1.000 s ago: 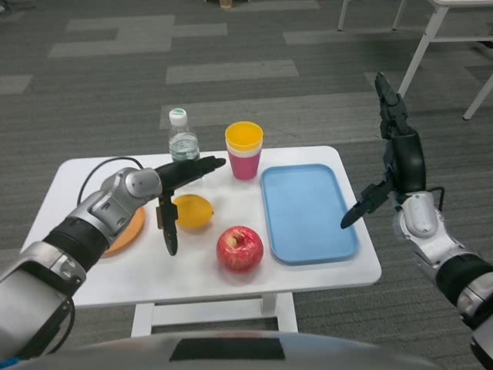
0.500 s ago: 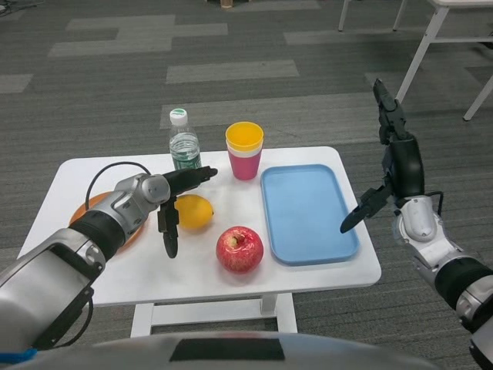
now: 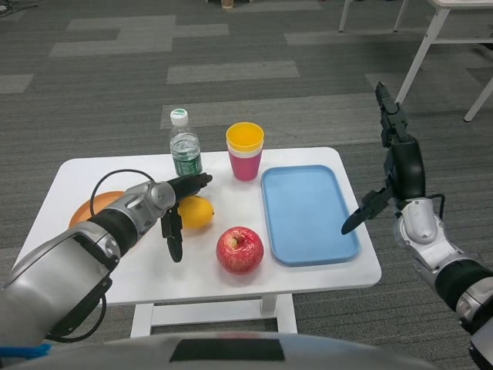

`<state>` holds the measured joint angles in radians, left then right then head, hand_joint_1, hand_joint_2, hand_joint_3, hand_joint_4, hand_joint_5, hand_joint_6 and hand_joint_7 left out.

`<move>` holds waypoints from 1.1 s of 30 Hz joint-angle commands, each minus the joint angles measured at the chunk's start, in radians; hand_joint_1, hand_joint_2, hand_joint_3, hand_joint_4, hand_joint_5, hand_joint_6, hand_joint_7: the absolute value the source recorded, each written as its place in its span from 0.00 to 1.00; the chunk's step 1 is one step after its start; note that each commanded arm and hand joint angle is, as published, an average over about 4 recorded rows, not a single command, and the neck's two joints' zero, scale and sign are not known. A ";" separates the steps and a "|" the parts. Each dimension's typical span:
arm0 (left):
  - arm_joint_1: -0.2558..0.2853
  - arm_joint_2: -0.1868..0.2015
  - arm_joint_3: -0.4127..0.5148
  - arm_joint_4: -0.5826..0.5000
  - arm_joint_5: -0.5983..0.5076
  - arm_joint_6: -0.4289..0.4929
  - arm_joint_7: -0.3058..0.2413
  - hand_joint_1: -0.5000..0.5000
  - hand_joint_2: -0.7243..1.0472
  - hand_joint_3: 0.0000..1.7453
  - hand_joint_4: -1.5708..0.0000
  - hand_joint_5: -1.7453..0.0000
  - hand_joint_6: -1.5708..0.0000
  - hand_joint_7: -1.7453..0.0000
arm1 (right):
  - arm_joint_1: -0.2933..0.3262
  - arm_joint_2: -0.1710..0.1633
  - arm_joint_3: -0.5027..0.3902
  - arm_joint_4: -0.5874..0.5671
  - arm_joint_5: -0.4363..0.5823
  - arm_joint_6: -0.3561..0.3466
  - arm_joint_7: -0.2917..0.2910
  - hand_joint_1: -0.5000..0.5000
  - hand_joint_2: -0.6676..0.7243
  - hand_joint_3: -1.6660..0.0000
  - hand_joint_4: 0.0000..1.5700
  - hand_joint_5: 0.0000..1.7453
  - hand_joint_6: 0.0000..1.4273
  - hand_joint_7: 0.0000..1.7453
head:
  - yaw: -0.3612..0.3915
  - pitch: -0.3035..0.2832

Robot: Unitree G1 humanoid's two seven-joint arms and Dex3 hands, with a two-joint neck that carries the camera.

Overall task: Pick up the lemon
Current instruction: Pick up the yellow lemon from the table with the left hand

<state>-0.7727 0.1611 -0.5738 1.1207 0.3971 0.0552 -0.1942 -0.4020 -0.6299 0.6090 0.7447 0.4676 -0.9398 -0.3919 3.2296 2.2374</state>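
We judge the main risk is a nudge: the lemon (image 3: 196, 212) lies at about 10 o'clock from the apple (image 3: 239, 250), and fingers closing off-centre could roll the round fruit toward it. Our left hand (image 3: 176, 210) is spread wide around the lemon's left side, one digit over it, another down to the table (image 3: 323, 274), gripping nothing. Our right hand (image 3: 389, 173) hangs raised at 3 o'clock of the tray (image 3: 306, 212), fingers apart, empty
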 commanded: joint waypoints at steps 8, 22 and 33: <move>-0.045 -0.037 -0.088 0.115 -0.072 0.020 0.099 0.04 0.74 0.05 1.00 0.88 1.00 0.92 | 0.002 0.007 0.003 0.007 0.006 0.001 -0.001 0.04 0.91 1.00 0.07 0.00 0.00 0.00 | 0.005 0.012; -0.047 -0.037 -0.164 0.122 -0.120 0.060 0.101 0.09 0.95 0.06 1.00 0.59 0.95 0.68 | 0.005 0.009 0.005 0.008 0.011 0.001 -0.001 0.04 0.91 1.00 0.07 0.00 0.00 0.00 | -0.021 0.013; -0.040 -0.028 -0.212 0.103 -0.184 0.073 0.079 0.00 0.90 0.11 1.00 0.53 0.95 0.44 | 0.007 0.009 0.008 0.010 0.015 0.001 -0.001 0.04 0.91 1.00 0.07 0.00 0.00 0.00 | -0.012 0.010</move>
<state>-0.8418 0.1261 -0.7885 1.2169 0.2293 0.1217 -0.0863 -0.4020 -0.6236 0.6134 0.7484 0.4755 -0.9397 -0.3919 3.2176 2.2468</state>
